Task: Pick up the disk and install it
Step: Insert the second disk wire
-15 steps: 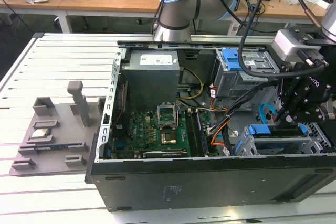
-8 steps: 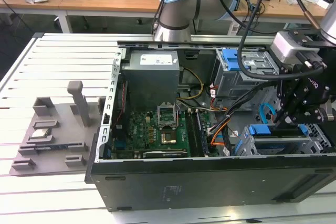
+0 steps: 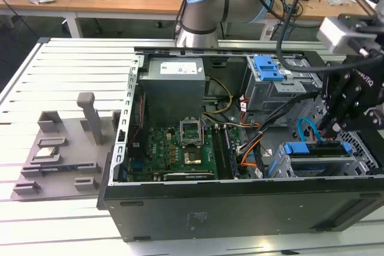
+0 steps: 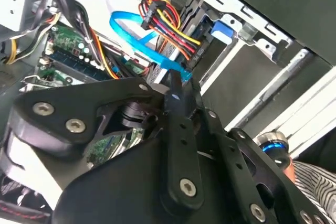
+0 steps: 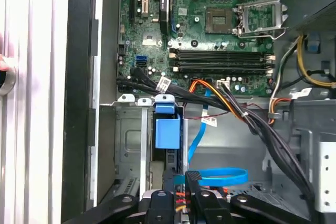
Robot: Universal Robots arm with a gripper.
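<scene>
The disk [image 3: 316,150] sits on edge inside the lower drive cage [image 3: 360,166], in the case's front corner on the exterior view's right. Its blue carrier rails show at both ends. In the first wrist view its blue carrier tab [image 5: 167,132] stands in the cage slot. The same tab [image 4: 221,29] shows in the second wrist view. My gripper [image 3: 332,129] hangs just above the disk's top edge, close to a looping blue data cable [image 5: 218,177]. Its fingers [image 4: 177,109] are slightly apart with the end of the blue cable seen between them. A red, yellow and black power plug [image 4: 157,15] lies beside the cable.
The open computer case [image 3: 240,208] holds a green motherboard [image 3: 180,148], a grey power supply [image 3: 174,91] and an upper drive cage with a blue latch [image 3: 267,68]. A grey parts fixture [image 3: 60,142] stands on the exterior view's left. A striped sleeve [image 4: 311,182] is close by.
</scene>
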